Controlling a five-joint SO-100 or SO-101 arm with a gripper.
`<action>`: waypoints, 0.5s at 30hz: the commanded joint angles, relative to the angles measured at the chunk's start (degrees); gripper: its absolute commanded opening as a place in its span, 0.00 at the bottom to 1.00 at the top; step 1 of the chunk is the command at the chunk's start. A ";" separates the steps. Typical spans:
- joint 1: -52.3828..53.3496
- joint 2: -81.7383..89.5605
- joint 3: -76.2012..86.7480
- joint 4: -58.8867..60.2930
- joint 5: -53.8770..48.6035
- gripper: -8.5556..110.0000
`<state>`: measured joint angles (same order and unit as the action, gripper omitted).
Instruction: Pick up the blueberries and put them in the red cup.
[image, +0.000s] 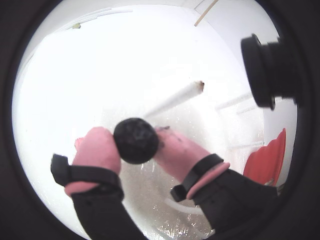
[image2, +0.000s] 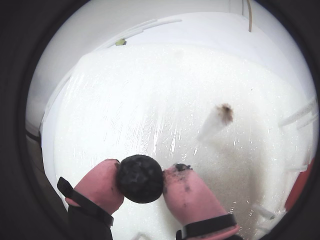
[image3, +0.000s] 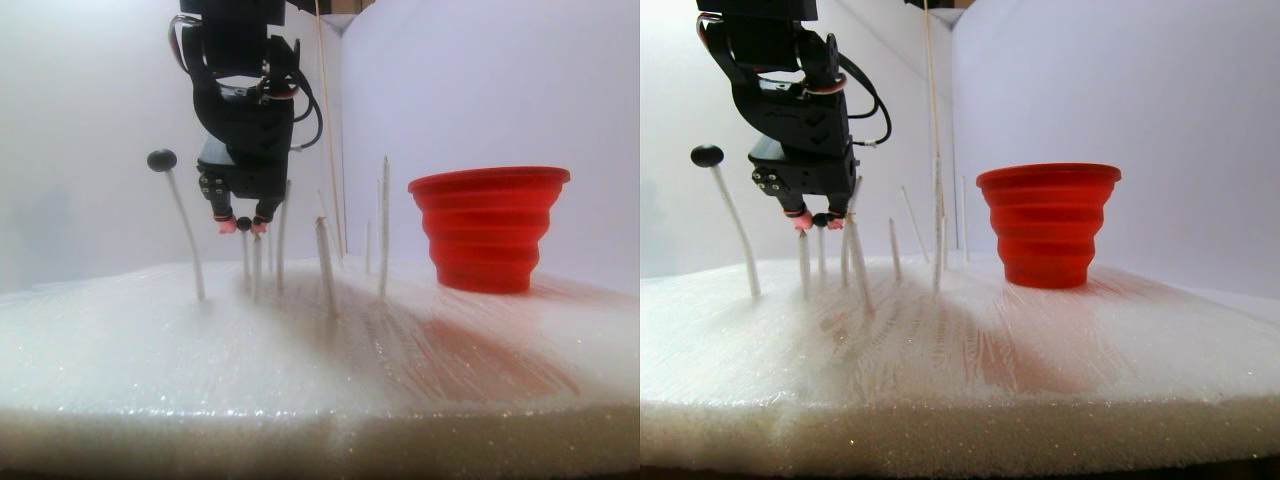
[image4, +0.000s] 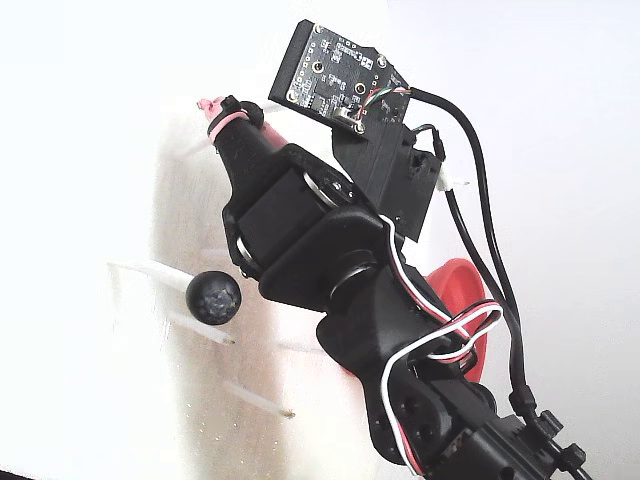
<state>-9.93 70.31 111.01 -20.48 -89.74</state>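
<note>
Pink rubbery fingertips (image: 97, 150) are pinching one blueberry (image: 136, 140) between them, so your gripper (image2: 142, 181) is closed on that dark ball, hanging just above the white foam bed (image3: 300, 350) among the thin white sticks (image3: 326, 265). In the stereo pair view the red cup (image3: 488, 228) is standing upright on the foam, well to the right of the gripper, and a second blueberry (image3: 161, 159) is sitting on top of a leaning stick to the gripper's left. You are likely in the carrying step: I would be keeping the squeeze steady, lifting straight up until clear of the stick tips, then swinging over the wide rim before letting go, since the ball looks small and could roll out of the soft pads. No brand, label or readable writing is showing anywhere, not even on the bare circuit board (image4: 335, 75) in the fixed view.
</note>
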 joint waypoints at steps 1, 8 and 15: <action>0.00 3.43 -4.39 -1.85 0.00 0.18; -0.44 6.33 -2.99 -1.76 -0.09 0.18; -0.88 9.49 -0.97 -1.58 -0.09 0.18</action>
<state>-9.93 70.58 111.09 -20.48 -89.65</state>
